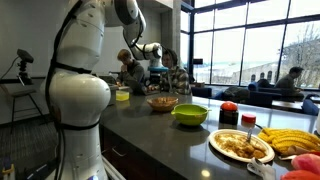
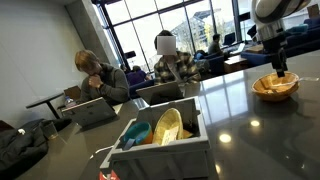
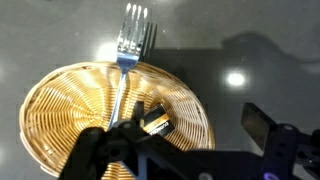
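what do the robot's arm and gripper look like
The arm is glossy white, built of thick rounded segments with dark bands at the joints. The gripper is black, with two blocky fingers on angular linkages. Dark cables run along the arm; no markings can be made out.

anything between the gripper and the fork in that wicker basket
Nothing visible. The open gripper hangs above the fork, which lies across the wicker basket with its tines past the rim. A small dark object lies beside the handle, not over it.
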Robot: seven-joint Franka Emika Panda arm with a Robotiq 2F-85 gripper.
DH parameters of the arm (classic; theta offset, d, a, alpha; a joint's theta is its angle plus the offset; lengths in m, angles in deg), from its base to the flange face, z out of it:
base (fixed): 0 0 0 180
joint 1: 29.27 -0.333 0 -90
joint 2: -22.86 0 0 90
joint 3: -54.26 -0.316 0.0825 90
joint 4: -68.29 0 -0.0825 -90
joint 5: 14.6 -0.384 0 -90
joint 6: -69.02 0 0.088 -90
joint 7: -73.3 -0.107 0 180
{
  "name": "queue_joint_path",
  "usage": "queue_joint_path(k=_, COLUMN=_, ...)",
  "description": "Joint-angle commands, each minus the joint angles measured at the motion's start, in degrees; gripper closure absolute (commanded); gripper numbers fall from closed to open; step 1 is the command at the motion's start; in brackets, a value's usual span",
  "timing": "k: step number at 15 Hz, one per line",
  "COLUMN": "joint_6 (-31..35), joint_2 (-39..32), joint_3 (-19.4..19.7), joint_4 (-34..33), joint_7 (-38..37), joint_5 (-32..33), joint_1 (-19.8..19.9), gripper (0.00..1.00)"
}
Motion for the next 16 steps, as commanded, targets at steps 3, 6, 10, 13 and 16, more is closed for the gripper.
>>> queue_joint_path(k=3, joint_6=1.6, joint_2=0.3, joint_3=-0.4, joint_4=-0.7, joint_7=0.4, joint_5=0.6, joint_1=0.5, gripper=0.0)
queue_joint_path(k=6, joint_6=3.3, joint_2=0.5, joint_3=-0.9, joint_4=-1.2, joint_7=1.2, joint_5=0.1, joint_1=0.4, gripper=0.0)
queue_joint_path(k=10, joint_6=2.8, joint_2=-0.8, joint_3=-1.4, joint_4=-2.8, joint_7=2.2, joint_5=-4.0, joint_1=1.3, gripper=0.0)
queue_joint_path(k=13, joint_6=2.7, joint_2=-1.5, joint_3=-0.9, joint_4=-4.2, joint_7=2.9, joint_5=-6.3, joint_1=2.2, gripper=0.0)
queue_joint_path(k=16, joint_6=4.2, joint_2=-2.0, joint_3=-0.2, joint_4=-5.9, joint_7=2.7, joint_5=-6.4, joint_1=3.2, gripper=0.0)
